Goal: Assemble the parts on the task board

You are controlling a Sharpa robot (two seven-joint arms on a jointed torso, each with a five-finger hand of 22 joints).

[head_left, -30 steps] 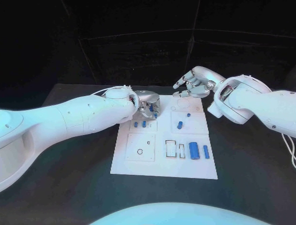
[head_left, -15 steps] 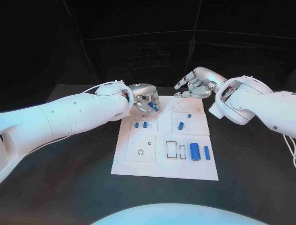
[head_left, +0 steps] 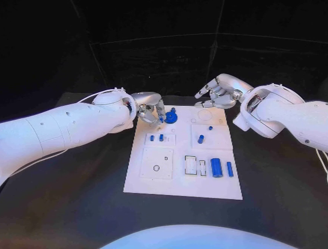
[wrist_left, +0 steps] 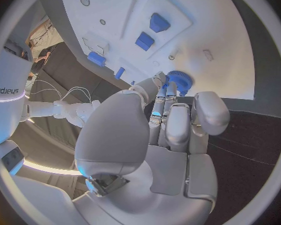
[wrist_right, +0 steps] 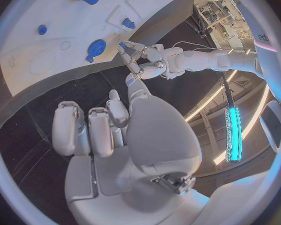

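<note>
The left hand hovers at the far left corner of the task board, fingers loosely apart with their tips touching or nearly touching the blue gear; a grip cannot be confirmed. The gear lies just off its fingertips. The right hand, curled and empty, hangs farther off.
</note>
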